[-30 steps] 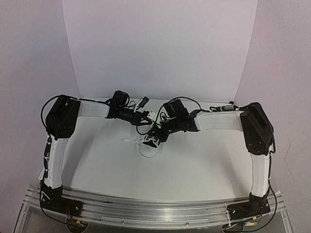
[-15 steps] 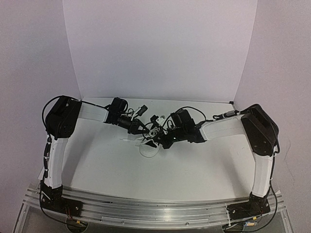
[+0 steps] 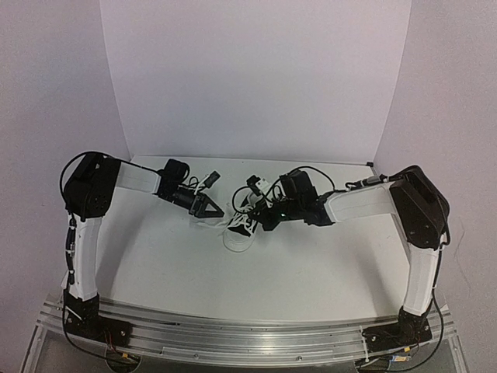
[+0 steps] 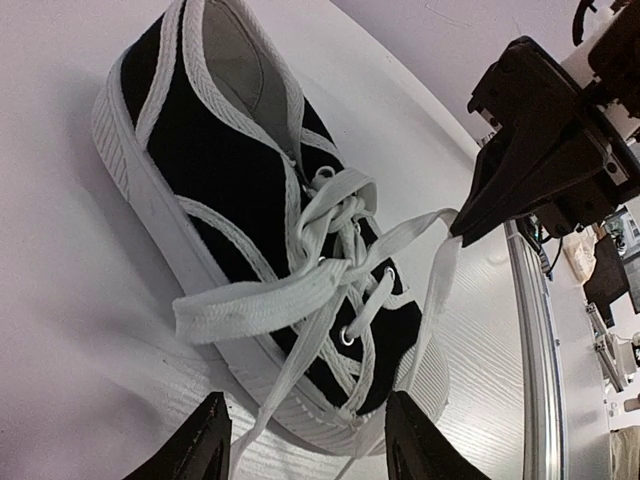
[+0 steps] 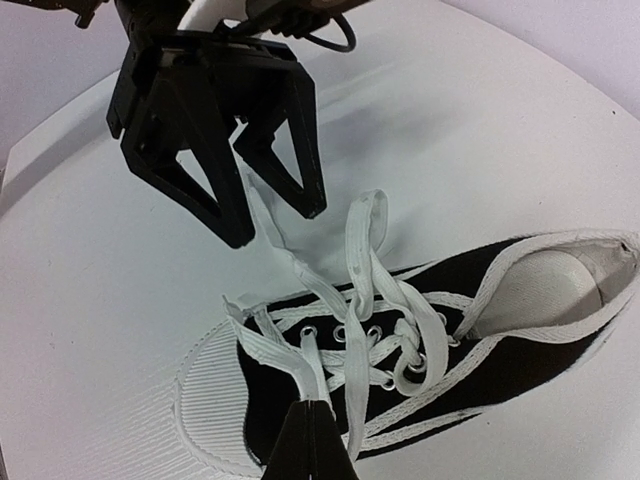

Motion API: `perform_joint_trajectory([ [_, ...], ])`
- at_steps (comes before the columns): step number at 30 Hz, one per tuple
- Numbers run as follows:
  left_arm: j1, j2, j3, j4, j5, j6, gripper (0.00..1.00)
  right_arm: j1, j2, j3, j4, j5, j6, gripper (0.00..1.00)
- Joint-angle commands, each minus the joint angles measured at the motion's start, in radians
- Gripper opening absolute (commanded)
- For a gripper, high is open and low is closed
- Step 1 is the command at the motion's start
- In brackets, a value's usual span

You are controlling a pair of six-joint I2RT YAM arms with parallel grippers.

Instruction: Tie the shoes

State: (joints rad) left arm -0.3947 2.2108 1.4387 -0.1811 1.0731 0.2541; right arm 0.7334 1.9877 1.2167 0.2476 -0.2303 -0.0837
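Between the two grippers, upright on the white, finely grained table top (image 3: 326,268): small black canvas sneaker (image 3: 241,231) with white rubber toe cap and sole, toe towards the arm bases.

Just left of the sneaker: left gripper (image 5: 278,225), black, with two hollow triangular fingers. Stands parted to a middling gap and grips nothing. Hovers near the lacing, with one strand passing beneath; contact cannot be told.

On the sneaker itself: long flat white woven laces (image 4: 300,285), threaded through small metal-ringed eyelets (image 5: 345,333) and twisted once over the tongue into a loose first knot. Shows one loop but no finished bow. One broad loop sticks out over the sneaker's flank on the left gripper's side.

Just right of the sneaker: right gripper (image 4: 462,228), black and wedge-shaped. Pinched fully together, apparently on one strand of the laces, which runs from the knot straight to its tips.

Judged partly done: bow to be finished and drawn snug.

Matte canvas, herringbone white tape round the collar, ribbed rubber along the sole. Soft, limp, flat laces, likely to slide out of narrow tips.
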Motion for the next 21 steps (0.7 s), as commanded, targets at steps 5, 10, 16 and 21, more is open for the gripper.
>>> perform_joint_trajectory([
  [5, 0.004, -0.184, 0.053, -0.17, 0.075, 0.381, 0.51, -0.006, -0.002, 0.068, 0.017, -0.035, 0.069, 0.0],
  [10, -0.058, -0.207, 0.058, -0.247, 0.04, 0.838, 0.62, -0.013, 0.014, 0.084, 0.004, -0.056, 0.216, 0.0],
  [16, -0.172, -0.183, -0.029, 0.076, -0.136, 0.881, 0.64, -0.014, 0.041, 0.094, 0.004, -0.078, 0.341, 0.0],
  [21, -0.192, -0.149, -0.059, 0.175, -0.188, 0.843, 0.59, -0.017, 0.058, 0.109, 0.007, -0.074, 0.368, 0.0],
])
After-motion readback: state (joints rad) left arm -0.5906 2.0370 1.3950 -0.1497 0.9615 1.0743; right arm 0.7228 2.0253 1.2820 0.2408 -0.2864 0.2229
